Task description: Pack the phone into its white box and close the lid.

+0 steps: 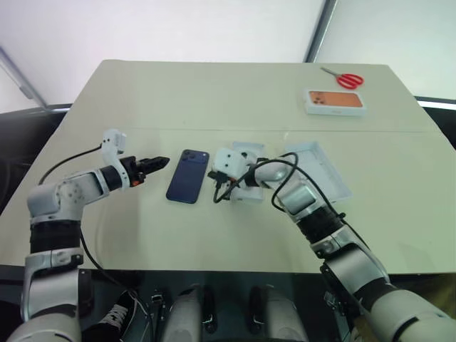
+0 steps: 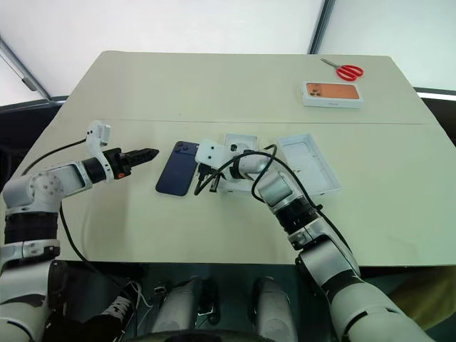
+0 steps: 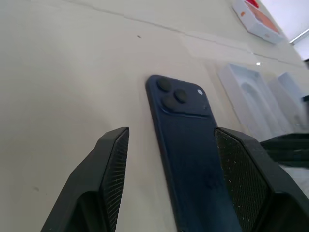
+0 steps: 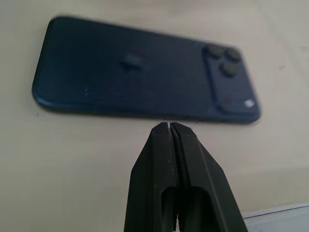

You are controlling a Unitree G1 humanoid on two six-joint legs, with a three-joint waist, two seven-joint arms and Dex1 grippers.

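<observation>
Beige table (image 1: pixel 214 235): phone (image 1: pixel 188 175) lies loose; open left gripper (image 1: pixel 158 163), closed right gripper (image 1: pixel 214 175) flank it. Next: grasp phone.

The phone (image 1: pixel 188 176) is dark navy blue on a beige table (image 1: pixel 214 92); the scissors (image 1: pixel 343 78) have red handles. The far box (image 1: pixel 335 101) is white with an orange phone printed on top; the gripper fingers (image 3: pixel 108 169) are black.

we hold our left gripper (image 1: pixel 162 163) low over the tabletop's left half, forearm reaching in from the left edge, black fingers (image 3: pixel 112 169) spread apart and pointing toward the middle. our right arm bends in from the near edge, its gripper (image 4: pixel 169 126) pressed shut and aimed leftward, near the tabletop's centre.
</observation>
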